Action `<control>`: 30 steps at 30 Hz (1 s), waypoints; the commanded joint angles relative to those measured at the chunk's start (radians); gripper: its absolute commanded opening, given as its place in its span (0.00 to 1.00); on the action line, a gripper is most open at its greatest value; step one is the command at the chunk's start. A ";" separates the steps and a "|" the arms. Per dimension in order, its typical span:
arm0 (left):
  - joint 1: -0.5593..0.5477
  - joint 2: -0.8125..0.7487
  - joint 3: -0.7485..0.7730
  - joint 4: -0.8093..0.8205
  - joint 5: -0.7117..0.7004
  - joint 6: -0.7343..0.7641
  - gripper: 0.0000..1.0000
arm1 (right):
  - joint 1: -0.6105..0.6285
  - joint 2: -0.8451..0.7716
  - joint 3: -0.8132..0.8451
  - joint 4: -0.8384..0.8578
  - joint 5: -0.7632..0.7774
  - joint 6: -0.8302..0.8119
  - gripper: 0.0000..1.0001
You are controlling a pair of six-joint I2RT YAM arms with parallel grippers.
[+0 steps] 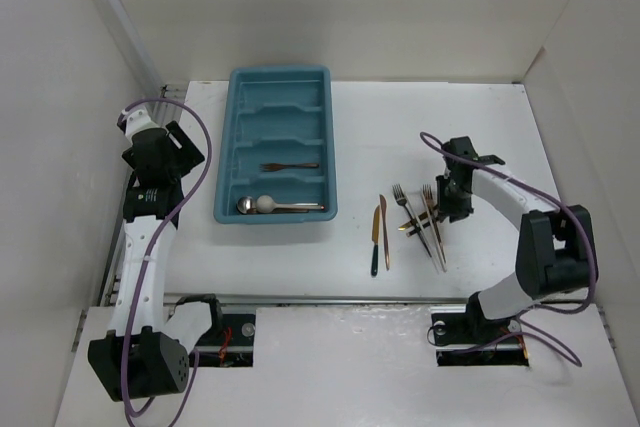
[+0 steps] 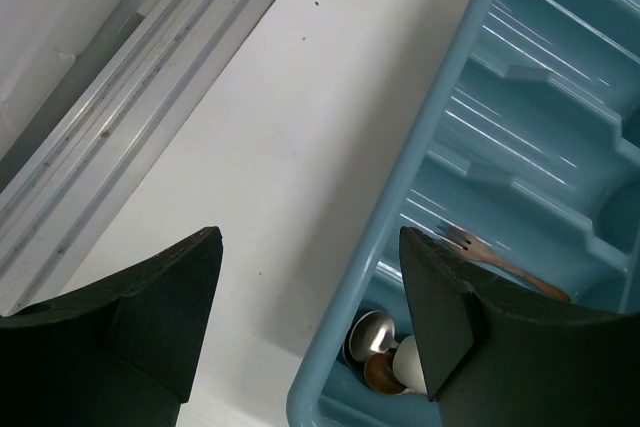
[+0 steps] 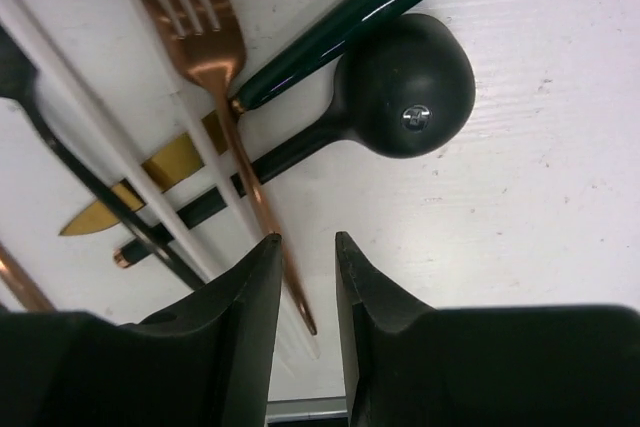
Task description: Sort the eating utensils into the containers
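Observation:
The teal tray (image 1: 228,147) lies at the back left. A copper fork (image 1: 290,166) lies in one compartment, and silver, copper and white spoons (image 1: 262,206) lie in the nearest one. Loose utensils lie right of it: a dark-handled knife (image 1: 376,245), a copper knife (image 1: 385,230) and crossed forks and sticks (image 1: 430,222). My left gripper (image 2: 310,287) is open and empty left of the tray, high over the table's left edge. My right gripper (image 3: 305,239) hovers low over the pile, jaws a narrow gap apart, with the handle end of a copper fork (image 3: 215,47) on the table between them.
In the right wrist view a black spoon (image 3: 405,87), a green-handled gold knife (image 3: 340,22) and white sticks (image 3: 90,117) cross under the copper fork. White walls enclose the table on three sides. A metal rail (image 2: 130,97) runs along the left edge.

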 commanded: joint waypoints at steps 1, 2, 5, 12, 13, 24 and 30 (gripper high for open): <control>0.007 -0.016 -0.002 0.027 -0.010 -0.003 0.69 | -0.007 0.048 0.000 0.026 -0.015 -0.010 0.33; 0.007 -0.016 -0.002 0.027 -0.010 -0.003 0.69 | -0.007 0.061 -0.011 0.026 -0.028 -0.010 0.32; 0.007 -0.016 -0.002 0.027 -0.020 -0.003 0.69 | -0.007 0.070 -0.011 0.049 -0.040 -0.010 0.32; 0.025 -0.016 -0.002 0.027 -0.020 -0.003 0.69 | -0.007 0.070 -0.029 0.049 -0.058 -0.010 0.32; 0.025 -0.016 -0.002 0.027 -0.020 -0.003 0.69 | -0.007 0.082 -0.029 0.060 -0.058 -0.010 0.32; 0.025 -0.016 -0.002 0.037 -0.021 0.006 0.69 | -0.007 0.180 -0.018 0.069 -0.018 -0.010 0.20; 0.025 -0.016 -0.011 0.037 -0.021 0.006 0.69 | 0.028 0.138 0.047 -0.006 0.070 -0.030 0.00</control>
